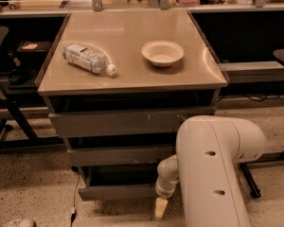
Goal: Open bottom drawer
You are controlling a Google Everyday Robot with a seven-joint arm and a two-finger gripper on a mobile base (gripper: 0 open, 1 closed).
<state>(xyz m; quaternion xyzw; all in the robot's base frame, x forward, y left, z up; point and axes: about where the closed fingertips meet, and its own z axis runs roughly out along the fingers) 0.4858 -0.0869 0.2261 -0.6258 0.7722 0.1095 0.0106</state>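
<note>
- While I count from the biggest thing down, I see one cabinet with a bare tan worktop (128, 79), its front edge running straight across above the drawers.
- One white arm (213, 169) fills the lower right. Its thick upper link stands just beside the cabinet's right front corner, and a narrower wrist bends down and to the left from it.
- Three grey drawer fronts are stacked: the tallest (123, 123) on top, the middle one (118, 155) below it, and the bottom drawer (116, 191) lowest, near the floor, with a dark gap above its front.
- Speckled floor (33, 183) lies open in front and to the left of the cabinet; a black stand leg (250, 183) crowds the right side behind the arm.
- One plastic bottle (87, 58) lies on its side on the worktop's left, cap toward the front.
- One pale bowl (162, 53) sits upright right of centre, well apart from the bottle.
- One gripper (160, 208) hangs pointing down by the bottom drawer's right end, close to the floor; I cannot tell whether it is spread or closed, nor whether it touches the drawer.
</note>
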